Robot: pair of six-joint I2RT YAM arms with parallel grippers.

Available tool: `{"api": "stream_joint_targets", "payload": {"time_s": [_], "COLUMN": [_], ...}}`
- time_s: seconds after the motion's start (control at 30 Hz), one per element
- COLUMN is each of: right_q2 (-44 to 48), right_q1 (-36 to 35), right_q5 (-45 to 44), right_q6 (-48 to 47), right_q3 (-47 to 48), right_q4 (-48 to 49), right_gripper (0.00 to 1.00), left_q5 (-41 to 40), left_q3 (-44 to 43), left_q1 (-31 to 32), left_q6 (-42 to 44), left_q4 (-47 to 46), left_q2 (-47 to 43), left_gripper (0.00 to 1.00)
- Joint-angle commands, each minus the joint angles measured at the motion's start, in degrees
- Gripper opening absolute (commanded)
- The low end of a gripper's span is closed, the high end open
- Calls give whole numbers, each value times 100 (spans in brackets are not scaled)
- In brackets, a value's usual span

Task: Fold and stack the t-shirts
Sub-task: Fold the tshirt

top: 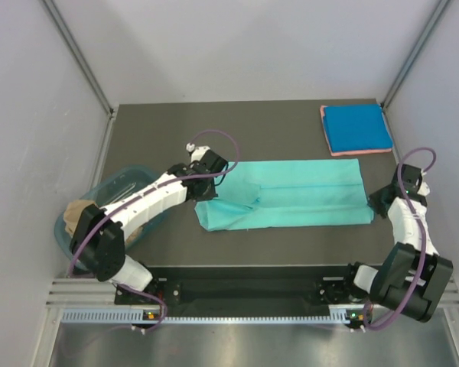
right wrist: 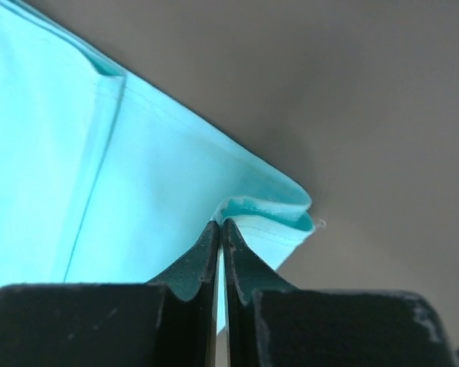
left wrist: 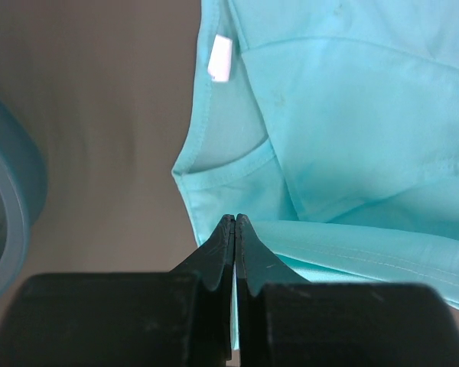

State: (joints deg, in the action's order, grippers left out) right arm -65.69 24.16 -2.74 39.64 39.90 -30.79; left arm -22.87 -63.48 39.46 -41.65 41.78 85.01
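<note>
Teal tee (top: 291,195): on desk (top: 176,130) w/ front edge lifted, centre-front, lying as a long strip w/ sides turned in.
Long axis: L–R across desk, roughly parallel to near edge.
Ends: neck end w/ white label (left wrist: 220,59) at L; hem end (prob.) at R.
Left jaws: pressed together, nipping the tee's edge just below the neck opening; cloth shows betw. the tips in left wrist view.
Right jaws: pressed together on the R-end corner, a small fold of cloth caught at the tips.
Tee vs jaws: strip spans betw. the two grips. From L jaws it runs off to the R, from R jaws to the L. Each arm has its own near end; neither is nearer the middle.
Step (my read): both ends pinched, set for a lengthwise fold along the axis.
Next move needs: front long edge carried over to the back one, edges kept square.
Stack: blue tee (top: 357,126) on pink tee (top: 359,152), back-R corner, apart from teal; right arm (top: 409,222) nearer.
Tub (top: 65,233): L side, tan tee (top: 78,210) inside, not yet folded.
</note>
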Motion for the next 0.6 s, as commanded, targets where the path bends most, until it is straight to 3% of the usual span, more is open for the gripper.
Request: {"api": "stream_joint_targets", "payload": {"time_s": [0.0, 0.57], "right_q2": [-233, -1349], "right_q1": [-262, -606], "right_q5": [55, -86], "right_q6": [-79, 79], "right_q3": [316, 800], "right_q4": [565, 996], "right_gripper": [0, 0], "left_q5": [81, 90], "left_q3": [-453, -1254], "left_q1": [-158, -589], "left_q6": [323, 807], "left_q4": [-214, -100], "left_q2": [226, 1254], "left_gripper": [0, 0]}}
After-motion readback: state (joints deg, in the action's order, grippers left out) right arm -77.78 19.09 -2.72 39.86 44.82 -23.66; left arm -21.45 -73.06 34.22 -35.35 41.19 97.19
